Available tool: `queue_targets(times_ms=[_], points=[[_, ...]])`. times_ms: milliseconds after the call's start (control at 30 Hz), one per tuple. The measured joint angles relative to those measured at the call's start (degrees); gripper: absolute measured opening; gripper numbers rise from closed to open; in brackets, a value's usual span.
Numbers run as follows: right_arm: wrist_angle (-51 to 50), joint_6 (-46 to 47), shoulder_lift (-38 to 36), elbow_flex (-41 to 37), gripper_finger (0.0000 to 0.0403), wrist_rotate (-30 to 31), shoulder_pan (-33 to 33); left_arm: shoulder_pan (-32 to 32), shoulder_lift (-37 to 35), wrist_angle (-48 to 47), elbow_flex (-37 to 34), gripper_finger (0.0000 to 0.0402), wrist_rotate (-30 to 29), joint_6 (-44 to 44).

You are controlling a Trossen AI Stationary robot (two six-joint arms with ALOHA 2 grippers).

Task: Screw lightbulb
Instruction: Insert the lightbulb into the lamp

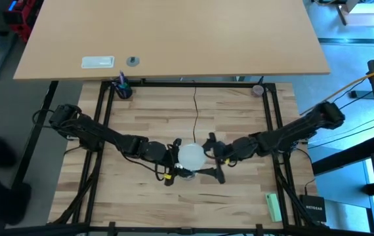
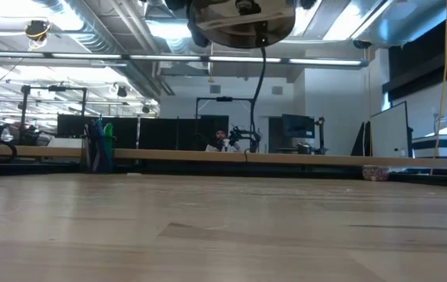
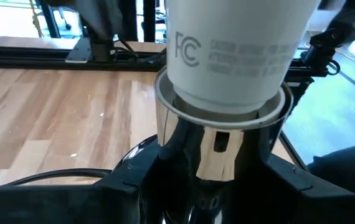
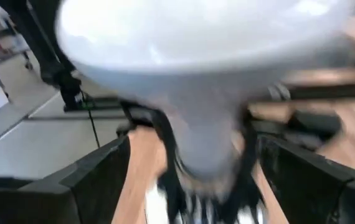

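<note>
The frosted white lightbulb (image 1: 191,155) stands globe up at the table's middle. Its pale printed neck (image 3: 227,56) sits in the shiny metal socket (image 3: 218,140), which has a thin black cord (image 1: 195,108). My left gripper (image 1: 176,161) is shut on the socket. In the low view the socket (image 2: 243,19) hangs well above the table. My right gripper (image 1: 214,157) is open. Its fingers (image 4: 103,177) stand on either side of the bulb's neck (image 4: 205,143), below the globe (image 4: 196,37), with a gap on both sides. My left gripper pinches the socket's shiny round wall (image 3: 184,134) between its two fingers (image 3: 127,180), coming level from the table's left side. The socket is upright, lifted clear of the table, with the bulb standing in its open top and the cord trailing toward the far edge.
A green block (image 1: 273,206) and a black box (image 1: 313,208) lie at the near right. A cup of pens (image 1: 121,88) and a small roll (image 1: 258,90) stand at the far corners. A second table (image 1: 174,39) lies beyond. A person (image 2: 219,139) sits far off.
</note>
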Motion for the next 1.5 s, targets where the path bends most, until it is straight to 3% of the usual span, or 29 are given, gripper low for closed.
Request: queue_targets(times_ms=[167,333,467,600,700,900,1133,1200,1433,1500], points=[[8.4,-3.3,5.6,0.0,0.0347,-0.5,-0.4,0.1,0.0,-0.1,0.0,0.017,0.0,-0.3],[10.6,-5.2,6.3,0.0,0.0336,-7.0,-0.9,-0.3,-0.1,0.4,0.1,0.017,4.2,0.6],[12.2,-7.0,6.3,0.0,0.0288,-9.4,-0.8,-0.3,-0.1,0.3,0.1,0.017,6.7,1.6],[12.2,-8.4,6.5,0.0,0.0209,-8.7,-0.9,-0.3,-0.1,0.2,0.1,0.017,6.9,1.5],[11.8,-8.7,6.5,0.0,0.0143,-5.8,-0.9,-0.2,-0.1,0.2,0.1,0.017,6.6,1.1],[10.2,-8.5,6.5,0.0,0.0141,4.3,-0.1,-0.4,0.0,-1.6,0.1,0.017,-2.7,0.7],[9.1,-3.3,6.5,0.0,0.0141,29.5,2.0,-1.0,0.0,-1.7,0.1,0.017,-21.0,-2.9],[9.9,-2.0,7.2,0.1,0.0141,33.3,2.1,-1.1,0.1,-0.6,0.1,0.017,-23.9,-4.2],[11.5,-2.3,7.7,0.0,0.0141,29.9,1.7,-1.2,0.2,-1.2,0.1,0.017,-24.6,-6.2],[11.8,-3.8,7.6,0.0,0.0159,28.3,1.8,-1.5,0.2,-1.4,0.1,0.017,-24.6,-5.7]])
